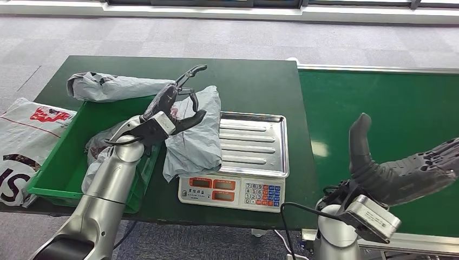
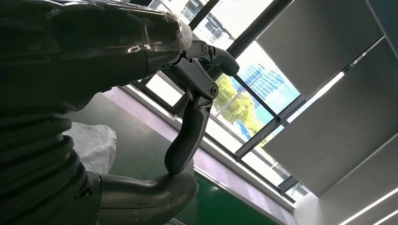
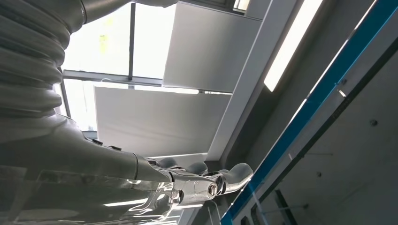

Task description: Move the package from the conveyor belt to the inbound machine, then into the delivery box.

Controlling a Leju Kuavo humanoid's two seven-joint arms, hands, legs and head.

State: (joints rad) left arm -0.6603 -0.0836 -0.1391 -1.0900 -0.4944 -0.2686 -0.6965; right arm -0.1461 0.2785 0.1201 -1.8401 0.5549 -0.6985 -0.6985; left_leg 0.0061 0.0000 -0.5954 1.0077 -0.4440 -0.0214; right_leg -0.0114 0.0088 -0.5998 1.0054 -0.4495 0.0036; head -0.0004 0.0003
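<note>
Head view shows the left hand (image 1: pixel 172 108) partly open and holding nothing, over the grey crumpled plastic package (image 1: pixel 196 132) lying half across the silver scale tray's (image 1: pixel 254 142) left edge, apparently just weighed; right hand (image 1: pixel 403 168) open above the green conveyor belt (image 1: pixel 379 103)

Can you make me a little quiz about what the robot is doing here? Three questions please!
1. True or false: the left hand is gripping the grey package.
2. Pick one. The grey package lies partly on: A) the floor, B) the scale's silver tray, C) the white bag.
3. Fill the gap: the open right hand is above the green ____ belt.

Key: 1 false, it is empty above the package; 2 B; 3 conveyor.
</note>
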